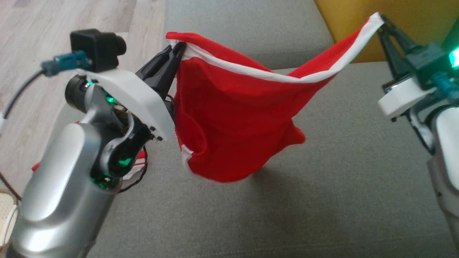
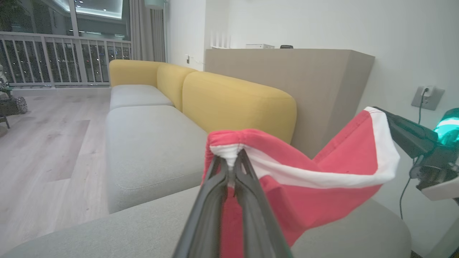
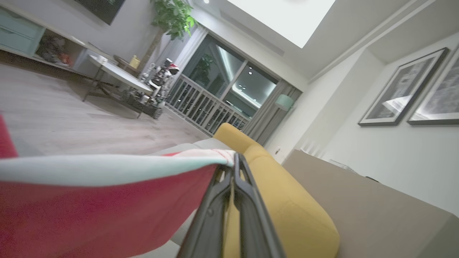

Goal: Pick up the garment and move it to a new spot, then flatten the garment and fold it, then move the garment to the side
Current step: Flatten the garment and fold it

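Nearest us, our left pincer is clenched on the white-trimmed edge of the soft red cloth garment. Our right pincer is clamped on the same white band at its other corner. The garment hangs between the two pincers. Its trim sags in the middle and its body bunches below the left pincer, above the grey fabric sofa seat. We cannot tell whether its lowest fold touches the seat.

We judge that we are in the first step, carrying the garment to a new spot. The next move, we think, calls for both grips to hold while the arms travel together. Then the garment goes down onto the seat with the pincers drawn apart, so the cloth lands flat.

Beyond the pincers runs the mustard-yellow padded backrest, and behind it stands a tall beige partition. Farther off, to the left of the left pincer, lie pale wooden floorboards and a railed glass window.
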Motion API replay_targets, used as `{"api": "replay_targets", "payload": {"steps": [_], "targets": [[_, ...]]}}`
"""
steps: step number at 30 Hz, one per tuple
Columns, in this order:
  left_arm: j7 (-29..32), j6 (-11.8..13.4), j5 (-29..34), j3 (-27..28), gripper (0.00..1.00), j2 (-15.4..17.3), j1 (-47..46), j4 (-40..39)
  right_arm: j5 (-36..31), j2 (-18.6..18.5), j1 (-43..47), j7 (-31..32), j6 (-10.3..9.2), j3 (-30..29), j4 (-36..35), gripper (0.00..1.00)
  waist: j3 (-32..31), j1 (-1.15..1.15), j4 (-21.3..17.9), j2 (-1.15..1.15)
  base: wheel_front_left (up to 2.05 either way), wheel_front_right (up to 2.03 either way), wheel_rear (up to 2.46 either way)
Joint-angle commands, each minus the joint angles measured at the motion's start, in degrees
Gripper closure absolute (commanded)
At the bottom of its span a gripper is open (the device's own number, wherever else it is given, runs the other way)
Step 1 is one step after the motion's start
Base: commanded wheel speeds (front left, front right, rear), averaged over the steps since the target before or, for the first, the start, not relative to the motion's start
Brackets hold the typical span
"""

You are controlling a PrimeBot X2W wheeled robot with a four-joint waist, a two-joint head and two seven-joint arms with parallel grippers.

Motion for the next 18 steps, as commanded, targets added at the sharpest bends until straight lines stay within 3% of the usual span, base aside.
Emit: {"api": "replay_targets", "payload": {"steps": [1, 4, 5, 11, 18], "targets": [[1.9, 0.9, -1.2, 3.4, 1.00, 2.3, -2.9, -3.8, 0.4, -1.0, -1.9, 1.5, 0.39, -0.1, -3.2, 1.00, -0.3, 0.00, 0.1, 0.00, 0.00, 0.00, 0.00], [4.6, 1.4, -4.4, 4.0, 1.00, 2.1, -1.6, -7.2, 2.3, -1.4, -0.9, 4.3, 0.39, -0.1, -5.3, 1.00, -0.6, 0.00, 0.2, 0.00, 0.00, 0.00, 0.00], [7.0, 2.6, -8.5, 5.4, 1.00, 1.4, 0.0, -10.0, 3.6, -3.1, 0.0, 7.4, 0.39, 0.0, -7.8, 1.00, -0.5, 0.00, 0.3, 0.00, 0.00, 0.00, 0.00], [10.4, 5.3, -11.3, 8.3, 1.00, 3.2, 1.1, -12.9, 7.5, -7.5, 1.5, 14.9, 0.39, 1.2, -13.5, 1.00, 1.3, 0.00, 0.1, 0.00, 0.00, 0.00, 0.00], [15.8, 7.6, -13.9, 8.6, 1.00, 2.3, -6.1, -4.6, 14.8, -13.5, -5.3, 18.9, 0.39, 6.3, -10.3, 1.00, 7.7, 0.00, -0.8, 0.00, 0.00, 0.00, 0.00]]}}
